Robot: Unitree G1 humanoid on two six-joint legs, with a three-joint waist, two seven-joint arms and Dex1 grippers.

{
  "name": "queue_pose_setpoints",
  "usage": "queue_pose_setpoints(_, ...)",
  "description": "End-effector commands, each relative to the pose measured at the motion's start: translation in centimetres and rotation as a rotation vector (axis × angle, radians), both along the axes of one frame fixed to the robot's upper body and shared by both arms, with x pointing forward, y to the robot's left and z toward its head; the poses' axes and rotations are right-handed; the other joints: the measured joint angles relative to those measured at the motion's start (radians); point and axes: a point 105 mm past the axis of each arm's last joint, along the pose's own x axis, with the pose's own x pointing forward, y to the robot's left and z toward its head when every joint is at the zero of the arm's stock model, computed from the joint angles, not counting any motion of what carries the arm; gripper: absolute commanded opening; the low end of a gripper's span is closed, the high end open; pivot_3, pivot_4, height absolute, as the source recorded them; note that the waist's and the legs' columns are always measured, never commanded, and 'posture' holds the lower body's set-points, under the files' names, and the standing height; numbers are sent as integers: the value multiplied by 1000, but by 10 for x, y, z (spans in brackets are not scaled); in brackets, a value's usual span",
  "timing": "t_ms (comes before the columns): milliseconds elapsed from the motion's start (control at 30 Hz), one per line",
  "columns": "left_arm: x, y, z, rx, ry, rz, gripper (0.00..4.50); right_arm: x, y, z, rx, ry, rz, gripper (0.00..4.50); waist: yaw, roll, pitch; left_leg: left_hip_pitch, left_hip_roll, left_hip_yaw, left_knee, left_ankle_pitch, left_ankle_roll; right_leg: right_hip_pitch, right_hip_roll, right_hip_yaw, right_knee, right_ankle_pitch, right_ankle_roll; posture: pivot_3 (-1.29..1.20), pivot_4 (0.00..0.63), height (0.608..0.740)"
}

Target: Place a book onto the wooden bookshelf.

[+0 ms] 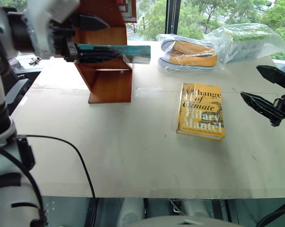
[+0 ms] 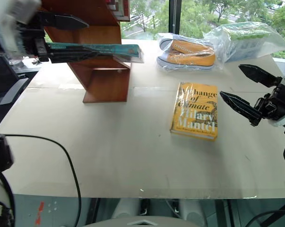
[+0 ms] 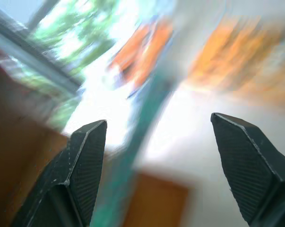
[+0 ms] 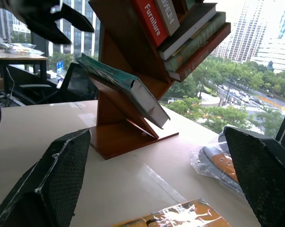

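Note:
The teal-green book [image 1: 116,50] in clear wrap lies flat across a slanted board of the wooden bookshelf [image 1: 109,80] at the table's back left, one end jutting out to the right. My left gripper [image 1: 108,40] is open at the shelf. Both fingers are clear of the book, above it and off to its side. In the right wrist view the book [image 4: 128,87] rests on the sloping board. My right gripper [image 1: 249,81] hangs open and empty over the table's right side.
A yellow book [image 1: 201,111] titled "A Change of Climate" lies mid-right on the pale table [image 1: 133,156]. Bagged orange sneakers [image 1: 189,54] and another plastic bag [image 1: 246,40] sit along the back edge by the window. Several books [image 4: 180,28] fill the shelf's upper boards. A black cable [image 1: 81,161] loops at the front left.

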Motion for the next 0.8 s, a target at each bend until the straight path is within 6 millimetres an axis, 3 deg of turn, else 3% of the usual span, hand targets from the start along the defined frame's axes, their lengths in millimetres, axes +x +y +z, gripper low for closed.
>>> queue_pose_setpoints(33,-21,-21,-20,-103,112,-113,3645,2,-13,-4,-53,13,-89,4500,1,3,-2,1,-1,0,0,0,0,1,0,0,1,0,0,0,150,740)
queue_pose_setpoints(133,-4,-32,-55,-248,89,-28,3645,4,-34,-29,-148,97,-202,4500,3,5,-3,5,-2,-2,0,0,0,6,-2,1,1,0,1,0,150,740)
queue_pose_setpoints(233,5,-27,-100,-310,160,80,3645,-5,-58,-48,-211,193,-290,4500,0,1,0,3,-4,-3,0,0,0,5,-2,3,1,2,-3,0,150,740)
queue_pose_setpoints(300,11,-10,-132,-363,257,178,3645,-14,-75,-65,-261,265,-343,4500,-4,1,-1,3,-3,-3,0,0,0,4,-2,5,1,2,-3,0,150,740)
queue_pose_setpoints(400,11,22,-171,-312,300,298,3645,-29,-92,-80,-314,344,-391,4500,-5,1,-1,5,-4,-3,-2,0,0,5,-1,8,-1,1,-3,0,150,740)
queue_pose_setpoints(567,-7,69,-199,-251,338,409,3645,-45,-110,-90,-344,400,-436,4500,-3,1,-1,6,-4,-3,-2,-5,8,4,-1,7,-1,0,-1,0,150,740)
queue_pose_setpoints(800,-21,83,-221,-204,370,430,3645,-54,-116,-99,-368,445,-439,4500,6,1,-1,5,-5,-3,0,-7,11,5,-4,7,-1,0,1,0,150,740)
